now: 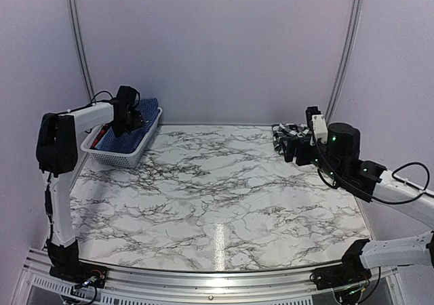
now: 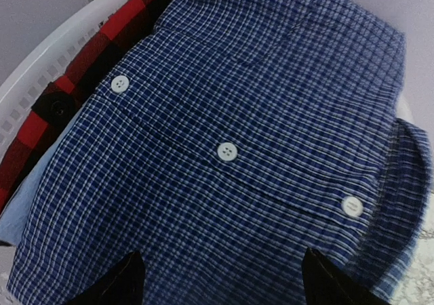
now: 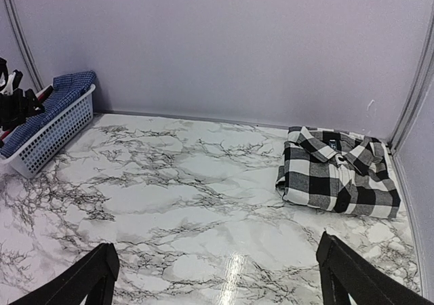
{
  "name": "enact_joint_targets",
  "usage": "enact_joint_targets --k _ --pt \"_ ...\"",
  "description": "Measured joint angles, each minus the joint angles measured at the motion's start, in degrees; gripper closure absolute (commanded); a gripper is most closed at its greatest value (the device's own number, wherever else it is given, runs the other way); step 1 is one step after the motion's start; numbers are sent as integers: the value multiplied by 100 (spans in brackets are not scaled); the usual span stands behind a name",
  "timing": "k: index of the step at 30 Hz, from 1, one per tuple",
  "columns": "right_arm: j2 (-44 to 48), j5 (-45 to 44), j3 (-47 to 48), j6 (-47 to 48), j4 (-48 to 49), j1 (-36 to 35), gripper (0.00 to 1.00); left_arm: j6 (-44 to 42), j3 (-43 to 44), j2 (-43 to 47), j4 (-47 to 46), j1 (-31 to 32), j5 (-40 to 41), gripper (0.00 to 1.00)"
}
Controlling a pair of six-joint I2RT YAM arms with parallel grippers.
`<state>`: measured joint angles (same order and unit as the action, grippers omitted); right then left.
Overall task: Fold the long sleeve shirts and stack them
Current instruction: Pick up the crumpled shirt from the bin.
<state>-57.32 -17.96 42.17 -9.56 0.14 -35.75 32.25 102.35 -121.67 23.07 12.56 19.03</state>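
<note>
The left arm reached over the white slatted basket [image 1: 126,157], which stood at the far left corner of the marble-patterned table [image 1: 217,196]. The left pincer [image 2: 220,264] was released, its two dark fingers spread wide apart and poised just above the dark blue shirt [image 2: 258,115]. Nothing was caught between them, and whether the tips touched the cloth could not be told. That finely checked shirt lay on top of the basket's contents, with one edge draped over the rim on the right of the wrist view. Three white buttons [image 2: 227,152] ran in a slanting row along its front. Beside it, toward the basket's wall, sat a red-and-black checked cloth [image 2: 102,47] with a dark button, and a pale blue fabric [image 2: 27,196] showed at the lower left beneath the blue shirt. The black-and-white plaid shirt [image 3: 336,173] lay folded flat on the table at the far right corner, close to the back wall and well apart from the basket. In the top view it was mostly hidden behind the right arm. The right pincer [image 3: 215,264] was likewise released, its fingers set wide and holding nothing. It hung above bare table on the near side of the plaid shirt, apart from it, and its camera looked across the table toward both the shirt and the basket.
</note>
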Motion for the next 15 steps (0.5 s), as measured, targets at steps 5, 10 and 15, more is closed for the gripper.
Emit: enact_joint_targets --k 5,10,15 --pt "251 76 -31 -50 -170 0 1 66 726 -820 291 -247 -98 36" --pt "472 103 -122 -136 -278 0 1 68 1447 -1421 459 -354 -254 56" --pt "529 116 -125 -184 -422 0 2 50 1886 -1735 568 -437 -422 82"
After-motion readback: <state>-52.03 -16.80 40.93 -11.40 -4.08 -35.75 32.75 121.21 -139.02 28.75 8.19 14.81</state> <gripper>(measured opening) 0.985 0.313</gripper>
